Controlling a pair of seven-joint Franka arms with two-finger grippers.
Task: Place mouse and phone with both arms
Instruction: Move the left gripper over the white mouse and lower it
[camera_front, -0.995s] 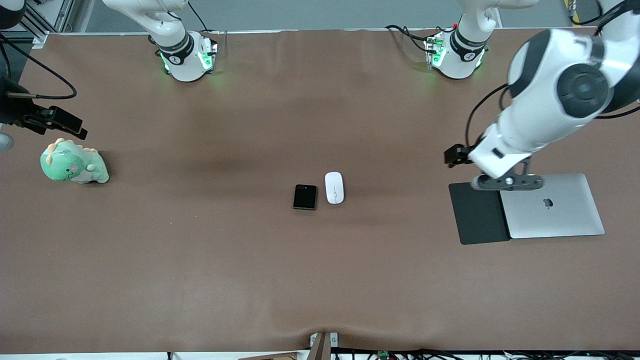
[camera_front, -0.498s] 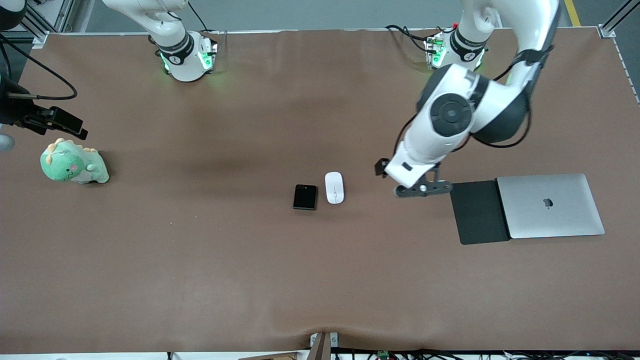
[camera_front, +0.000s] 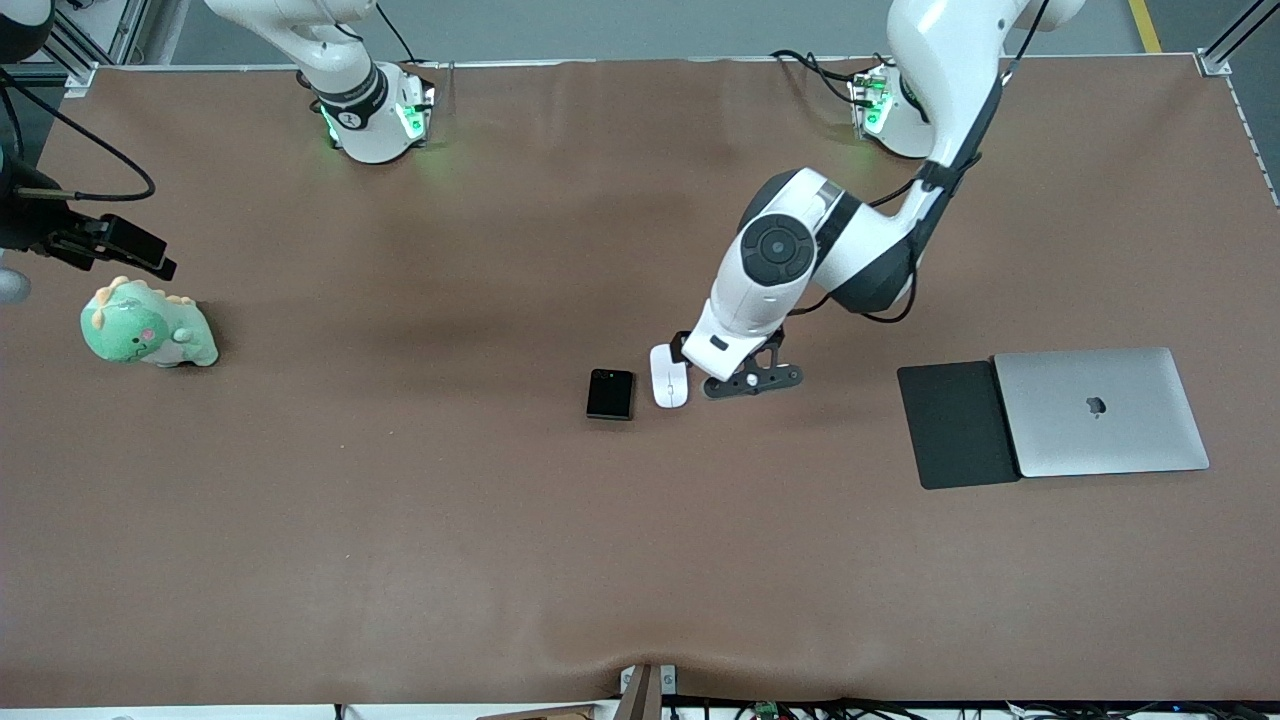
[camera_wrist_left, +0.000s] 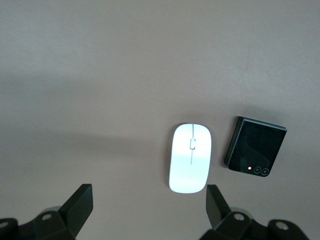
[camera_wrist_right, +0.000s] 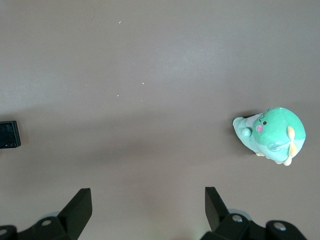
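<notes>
Front view: the left gripper (camera_front: 700, 368) hangs well above the table (camera_front: 400, 520) just beside the mouse (camera_front: 668, 378), on the side toward the left arm's end. The phone (camera_front: 610, 394) lies just beside the mouse, toward the right arm's end, apart from it. Well away from the mouse toward the left arm's end sit a black pad (camera_front: 955, 425) and a closed laptop (camera_front: 1100, 410), touching. The right gripper (camera_front: 120, 245) waits up in the air near a green plush dinosaur (camera_front: 145, 328), far from the mouse.

Left wrist view: the left gripper's 2 fingers (camera_wrist_left: 80, 205) stand wide apart with nothing between them. The mouse (camera_wrist_left: 190, 157) is off-centre, close to 1 finger, with the phone (camera_wrist_left: 255, 148) next to it.

Right wrist view: the right gripper's fingers (camera_wrist_right: 80, 205) are spread wide and hold nothing; the dinosaur (camera_wrist_right: 270, 135) and a sliver of the phone (camera_wrist_right: 9, 134) show.

To grasp well, I judge the left gripper should centre over the mouse, straddle its narrow width, and descend without nudging the phone.
</notes>
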